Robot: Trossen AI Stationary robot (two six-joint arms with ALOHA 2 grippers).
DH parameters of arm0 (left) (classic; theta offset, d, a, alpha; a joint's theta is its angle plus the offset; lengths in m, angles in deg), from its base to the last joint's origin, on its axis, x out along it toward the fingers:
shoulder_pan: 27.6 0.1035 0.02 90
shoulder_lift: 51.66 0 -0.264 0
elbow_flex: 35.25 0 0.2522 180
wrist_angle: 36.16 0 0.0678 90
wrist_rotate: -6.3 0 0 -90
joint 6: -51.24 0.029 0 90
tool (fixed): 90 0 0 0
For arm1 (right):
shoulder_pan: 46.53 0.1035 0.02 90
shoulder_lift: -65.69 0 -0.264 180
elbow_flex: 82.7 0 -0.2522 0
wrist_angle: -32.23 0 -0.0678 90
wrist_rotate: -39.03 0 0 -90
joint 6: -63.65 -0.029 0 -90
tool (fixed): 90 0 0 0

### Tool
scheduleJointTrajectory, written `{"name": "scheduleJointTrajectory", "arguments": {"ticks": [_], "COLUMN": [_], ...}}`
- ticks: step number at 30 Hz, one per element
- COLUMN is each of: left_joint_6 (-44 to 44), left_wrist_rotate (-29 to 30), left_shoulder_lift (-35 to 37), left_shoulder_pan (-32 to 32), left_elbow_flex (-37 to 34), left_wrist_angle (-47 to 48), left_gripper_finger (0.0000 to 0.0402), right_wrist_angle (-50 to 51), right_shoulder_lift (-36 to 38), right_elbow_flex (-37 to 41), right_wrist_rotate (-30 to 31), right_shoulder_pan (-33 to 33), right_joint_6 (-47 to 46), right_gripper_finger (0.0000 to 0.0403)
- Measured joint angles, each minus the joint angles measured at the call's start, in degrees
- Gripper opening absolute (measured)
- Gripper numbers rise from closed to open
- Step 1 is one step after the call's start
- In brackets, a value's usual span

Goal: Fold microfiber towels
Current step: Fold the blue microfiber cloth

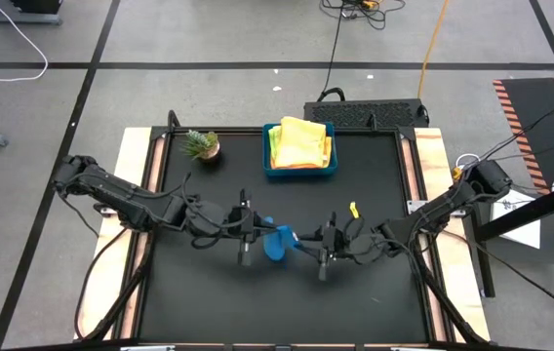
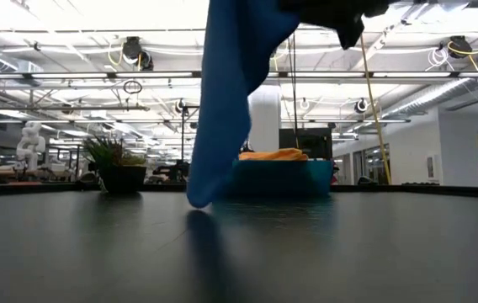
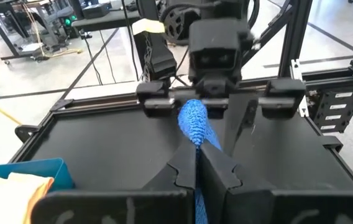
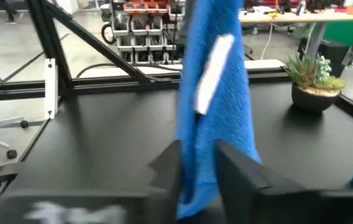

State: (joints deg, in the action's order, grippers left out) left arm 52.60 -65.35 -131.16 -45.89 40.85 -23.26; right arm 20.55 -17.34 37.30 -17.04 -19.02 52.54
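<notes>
So the blue towel (image 1: 275, 242) is up in the air over the middle of the black table (image 1: 375, 175), hanging long-ways straight down with its bottom tip just about brushing the surface. The left gripper (image 1: 249, 234) is pinched tight on its top edge. The right gripper (image 1: 321, 252) sits just right of it, fingers partly apart with the cloth running between them. Yellow and orange towels (image 1: 301, 142) are piled in the blue tray (image 1: 301, 172) at the far side, potted plant (image 1: 201, 145) to its left.
</notes>
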Motion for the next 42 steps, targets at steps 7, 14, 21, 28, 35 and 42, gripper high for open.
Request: {"name": "scheduleJointTrajectory", "arguments": {"ticks": [7,14,21,28,35,42], "left_joint_6": [-3.64,-7.58,-10.10,-11.11,-14.60,-9.51], "left_wrist_rotate": [-0.06,-5.34,-4.41,0.25,-0.68,-0.71], "left_shoulder_lift": [0.00,-0.04,-0.07,-0.13,-3.35,-7.09], "left_shoulder_pan": [-0.39,-5.18,-12.65,-14.70,-7.10,2.08], "left_elbow_flex": [0.00,0.00,0.00,0.00,-0.09,-0.11], "left_wrist_angle": [2.65,1.02,-2.13,-0.30,9.30,11.27], "left_gripper_finger": [0.0007,0.0006,0.0004,0.0003,0.0007,0.0012], "right_wrist_angle": [-1.73,-7.73,-12.15,-12.89,-1.45,9.02], "right_shoulder_lift": [2.51,3.02,2.95,2.95,2.95,2.97], "right_elbow_flex": [0.00,0.00,0.00,-0.02,0.04,0.08], "right_wrist_rotate": [-2.69,-8.35,-8.41,-9.56,-8.52,-5.43], "right_shoulder_pan": [4.22,9.14,12.71,12.86,8.19,2.50], "right_joint_6": [4.16,0.04,-1.71,-4.11,-12.53,-15.17], "right_gripper_finger": [0.0012,0.0004,0.0002,0.0001,0.0001,0.0000]}}
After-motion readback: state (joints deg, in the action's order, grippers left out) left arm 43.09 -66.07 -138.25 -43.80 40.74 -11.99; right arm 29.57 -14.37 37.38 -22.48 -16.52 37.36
